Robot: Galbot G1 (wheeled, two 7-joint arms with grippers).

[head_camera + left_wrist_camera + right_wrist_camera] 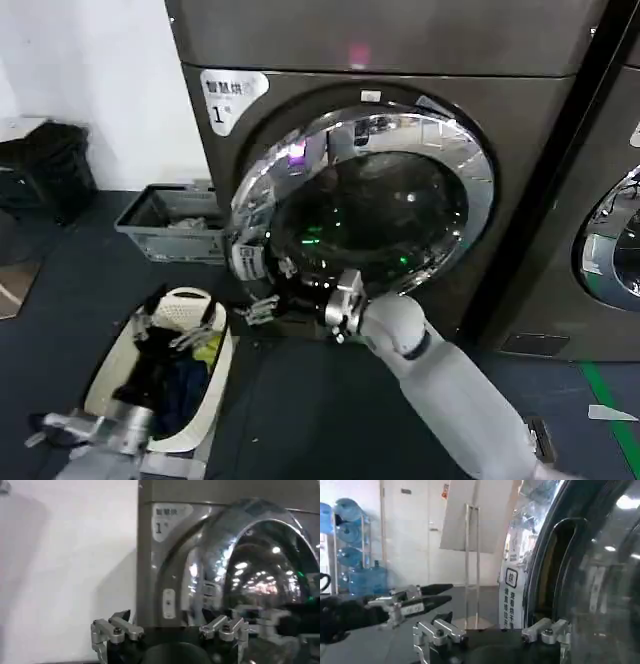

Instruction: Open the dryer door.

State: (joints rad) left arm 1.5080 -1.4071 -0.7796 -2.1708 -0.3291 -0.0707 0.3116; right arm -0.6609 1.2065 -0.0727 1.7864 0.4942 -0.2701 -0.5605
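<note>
While the door [375, 205] of machine "1" is standing slightly ajar at its left edge, the right gripper [262, 308], claw spread wide and empty, is reaching at its lower-left rim, seemingly mid-pull, next needing an outward swing; the left gripper [40, 432] is moving, raised, also wide.

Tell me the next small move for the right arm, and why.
Probably draw the right tool toward the robot and rightward, swinging the dryer door wider. The door's left edge looks lifted off the machine front, only ajar, and the open tool sits at that lower-left rim. The left tool is moving well above the laundry basket.
</note>
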